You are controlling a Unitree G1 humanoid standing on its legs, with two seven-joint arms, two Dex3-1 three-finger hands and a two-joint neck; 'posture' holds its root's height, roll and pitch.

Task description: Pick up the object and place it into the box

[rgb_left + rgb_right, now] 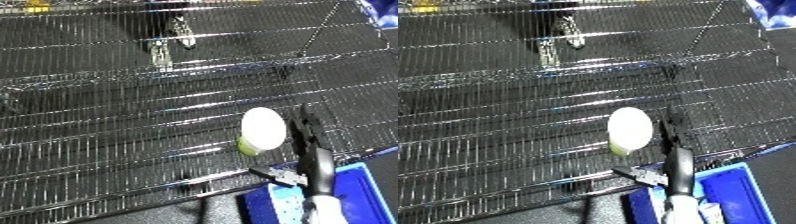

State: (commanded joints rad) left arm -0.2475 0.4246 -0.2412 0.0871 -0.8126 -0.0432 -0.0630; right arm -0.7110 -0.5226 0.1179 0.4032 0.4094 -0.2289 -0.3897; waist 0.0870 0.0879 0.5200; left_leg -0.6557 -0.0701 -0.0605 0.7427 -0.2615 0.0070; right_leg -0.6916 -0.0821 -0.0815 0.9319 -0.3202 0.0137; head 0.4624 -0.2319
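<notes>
A white rounded object (263, 128) with a yellow-green lower end lies on the wire shelf (133, 125), near its front edge. My right hand (313, 165) comes up from the lower edge just to the right of it. The fingers (306, 131) are straight and run along the object's right side. The thumb (277, 174) sticks out to the left, below the object. I cannot tell whether the fingers touch it. The hand is open and holds nothing. A blue bin (366, 192) sits under and behind the forearm at the lower right. My left hand does not show.
The wire shelf fills nearly the whole view, and the dark floor shows through it. Its front edge (178, 182) runs slanted across the bottom. A blue and white thing (380, 11) shows at the top right corner.
</notes>
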